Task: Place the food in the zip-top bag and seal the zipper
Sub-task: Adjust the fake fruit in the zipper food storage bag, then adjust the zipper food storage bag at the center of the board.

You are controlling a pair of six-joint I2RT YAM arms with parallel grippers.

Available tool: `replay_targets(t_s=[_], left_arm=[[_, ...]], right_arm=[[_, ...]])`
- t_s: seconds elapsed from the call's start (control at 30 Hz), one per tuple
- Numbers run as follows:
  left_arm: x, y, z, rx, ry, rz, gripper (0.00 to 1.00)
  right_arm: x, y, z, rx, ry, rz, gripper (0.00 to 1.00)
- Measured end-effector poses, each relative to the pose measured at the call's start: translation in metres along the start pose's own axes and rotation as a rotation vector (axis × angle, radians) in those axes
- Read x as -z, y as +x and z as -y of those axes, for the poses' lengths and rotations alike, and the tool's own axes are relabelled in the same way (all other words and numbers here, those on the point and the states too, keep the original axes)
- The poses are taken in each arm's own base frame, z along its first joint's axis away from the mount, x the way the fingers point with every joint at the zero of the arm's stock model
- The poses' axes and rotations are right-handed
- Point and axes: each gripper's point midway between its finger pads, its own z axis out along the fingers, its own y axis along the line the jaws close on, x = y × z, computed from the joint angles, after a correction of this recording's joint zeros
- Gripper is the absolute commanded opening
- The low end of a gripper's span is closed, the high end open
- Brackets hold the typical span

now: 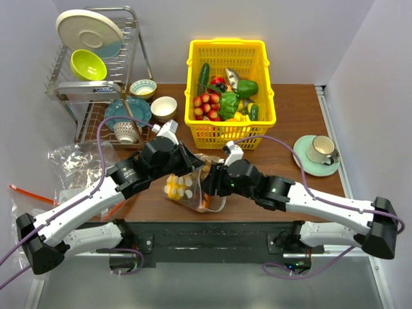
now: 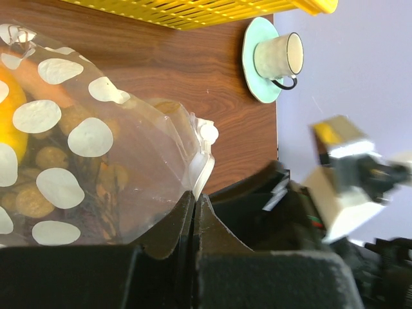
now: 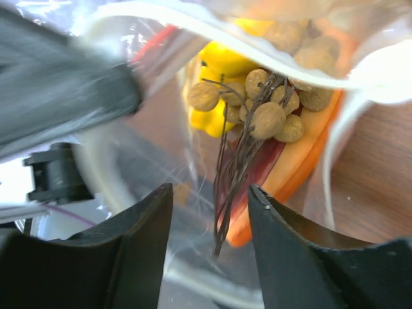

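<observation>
The dotted clear zip-top bag (image 1: 185, 189) is held up over the table's near middle, between my two grippers. My left gripper (image 2: 195, 194) is shut on the bag's (image 2: 96, 141) mouth edge, pinching the whitish zipper strip (image 2: 203, 166). In the top view the left gripper (image 1: 193, 162) is at the bag's far side. My right gripper (image 3: 210, 193) is open at the bag's mouth, holding nothing. Just beyond its tips lie the brown berry cluster (image 3: 270, 109), the orange papaya-like slice (image 3: 302, 161) and a yellow piece (image 3: 219, 64), inside the bag. The zipper (image 3: 270, 55) arcs above them.
A yellow basket (image 1: 193, 84) of toy produce stands behind the bag. A cup on a green saucer (image 1: 320, 152) is at the right. A dish rack (image 1: 96, 64) and bowls (image 1: 163, 107) are at the back left. Other clear bags (image 1: 74, 161) lie at the left.
</observation>
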Motion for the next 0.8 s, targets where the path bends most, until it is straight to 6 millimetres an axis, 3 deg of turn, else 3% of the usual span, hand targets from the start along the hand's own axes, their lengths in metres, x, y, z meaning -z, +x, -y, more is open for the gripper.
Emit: replay_targets(t_s=[0.17,0.3,0.43,0.57,0.67,0.73,0.77,0.8], left_arm=[[0.000,-0.002,-0.001,-0.001,-0.006,0.010,0.00],[0.000,-0.002,-0.002,-0.008,-0.012,0.013,0.00],[0.001,-0.004,-0.003,-0.011,-0.019,0.016,0.00],[0.002,-0.004,-0.004,-0.013,-0.026,0.019,0.00],[0.002,-0.005,-0.004,-0.013,-0.029,0.021,0.00],[0.003,-0.005,-0.004,-0.013,-0.031,0.020,0.00],[0.003,-0.005,-0.004,-0.014,-0.031,0.021,0.00],[0.004,-0.005,-0.004,-0.017,-0.031,0.020,0.00]], right_arm=[[0.032,-0.018,0.003,0.024,0.019,0.049,0.54],[0.047,-0.020,0.017,0.045,0.071,0.060,0.54],[0.049,-0.014,0.033,0.066,0.128,0.044,0.55],[0.038,0.005,0.052,0.085,0.187,-0.010,0.51],[0.026,0.024,0.069,0.103,0.240,-0.069,0.38],[0.021,0.034,0.077,0.114,0.271,-0.107,0.10],[0.019,0.037,0.079,0.120,0.278,-0.116,0.01],[0.018,0.038,0.080,0.122,0.282,-0.123,0.00]])
